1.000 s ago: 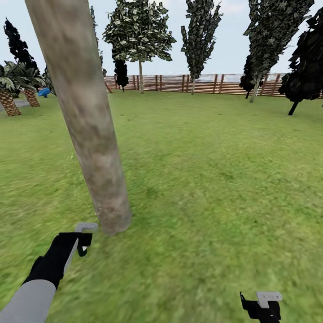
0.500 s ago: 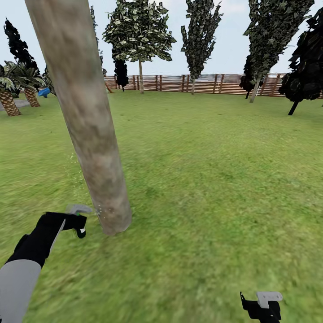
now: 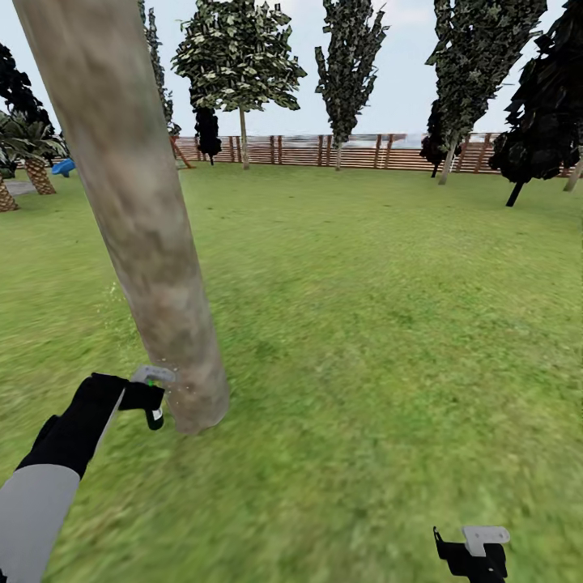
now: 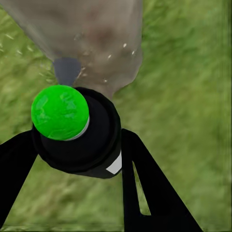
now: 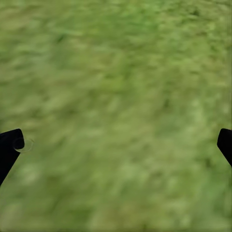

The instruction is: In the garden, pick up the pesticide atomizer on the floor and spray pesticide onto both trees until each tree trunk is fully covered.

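A thick pale grey-beige tree trunk [image 3: 138, 219] with brownish mottling leans up out of the lawn at the left of the head view. Low by its base, my left gripper [image 3: 151, 398] is shut on the pesticide atomizer [image 3: 153, 414], a small black bottle with a green spot. In the left wrist view the atomizer [image 4: 79, 140] sits between the black fingers [image 4: 145, 188], green top toward the trunk [image 4: 92, 34], where small pale specks float. My right gripper [image 3: 464, 539] hangs open over grass at the bottom right; its fingertips [image 5: 8, 147] sit wide apart.
Green lawn [image 3: 364, 308] stretches to a brown slat fence [image 3: 364, 151] at the back. Several other trees [image 3: 239, 61] stand along the fence, dark ones [image 3: 538, 121] at the right. Palm-like plants [image 3: 32, 154] and a blue object [image 3: 61, 167] are at the far left.
My left gripper, with the atomizer in it, has risen a little beside the trunk's base. The whole picture has shifted slightly left as the camera moved. The right gripper has stayed put.
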Robot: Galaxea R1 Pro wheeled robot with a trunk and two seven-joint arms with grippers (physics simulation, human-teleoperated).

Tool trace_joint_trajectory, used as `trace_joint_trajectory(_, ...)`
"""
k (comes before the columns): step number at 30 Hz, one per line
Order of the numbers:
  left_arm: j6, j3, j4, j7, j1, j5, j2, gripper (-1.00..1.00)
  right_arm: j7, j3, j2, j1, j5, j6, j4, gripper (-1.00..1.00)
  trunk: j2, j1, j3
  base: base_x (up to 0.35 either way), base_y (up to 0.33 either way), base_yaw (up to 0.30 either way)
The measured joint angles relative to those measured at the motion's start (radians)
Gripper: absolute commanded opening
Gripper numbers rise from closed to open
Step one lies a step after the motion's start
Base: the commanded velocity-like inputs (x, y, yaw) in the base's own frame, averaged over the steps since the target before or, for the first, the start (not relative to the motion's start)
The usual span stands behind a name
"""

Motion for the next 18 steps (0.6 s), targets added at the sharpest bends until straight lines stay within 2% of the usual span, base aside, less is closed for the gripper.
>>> trace_joint_trajectory(3, 0.046, 0.003, -0.045, -0.068, -0.015, -0.011, 0.022, -1.00, 0.000, 0.000, 0.000, 0.000, 0.000, 0.000, 0.000, 1.00, 0.000, 0.000, 0.000, 0.000, 0.000, 0.000)
trace_joint_trajectory(5, 0.084, 0.003, -0.058, -0.085, -0.058, -0.007, 0.038, -1.00, 0.000, 0.000, 0.000, 0.000, 0.000, 0.000, 0.000, 1.00, 0.000, 0.000, 0.000, 0.000, 0.000, 0.000)
trace_joint_trajectory(8, 0.128, -0.001, -0.082, -0.088, -0.076, -0.003, 0.039, -1.00, 0.000, 0.000, 0.000, 0.000, 0.000, 0.000, 0.000, 1.00, 0.000, 0.000, 0.000, -0.070, 0.024, 0.000)
trace_joint_trajectory(13, 0.140, -0.002, -0.103, -0.095, -0.088, 0.000, 0.031, -1.00, 0.000, -0.001, 0.000, 0.000, 0.000, 0.000, 0.000, 1.00, 0.000, 0.000, 0.000, -0.095, 0.025, 0.000)
trace_joint_trajectory(16, 0.159, -0.003, -0.103, -0.152, -0.142, -0.002, 0.034, -1.00, 0.000, 0.000, 0.000, 0.000, 0.000, 0.000, 0.000, 1.00, 0.000, 0.000, 0.000, -0.003, 0.001, 0.000)
trace_joint_trajectory(18, 0.166, -0.004, -0.101, -0.164, -0.180, -0.008, 0.042, -1.00, 0.000, -0.001, 0.000, 0.000, 0.000, 0.000, 0.000, 1.00, 0.000, 0.000, 0.000, 0.000, 0.000, 0.000)
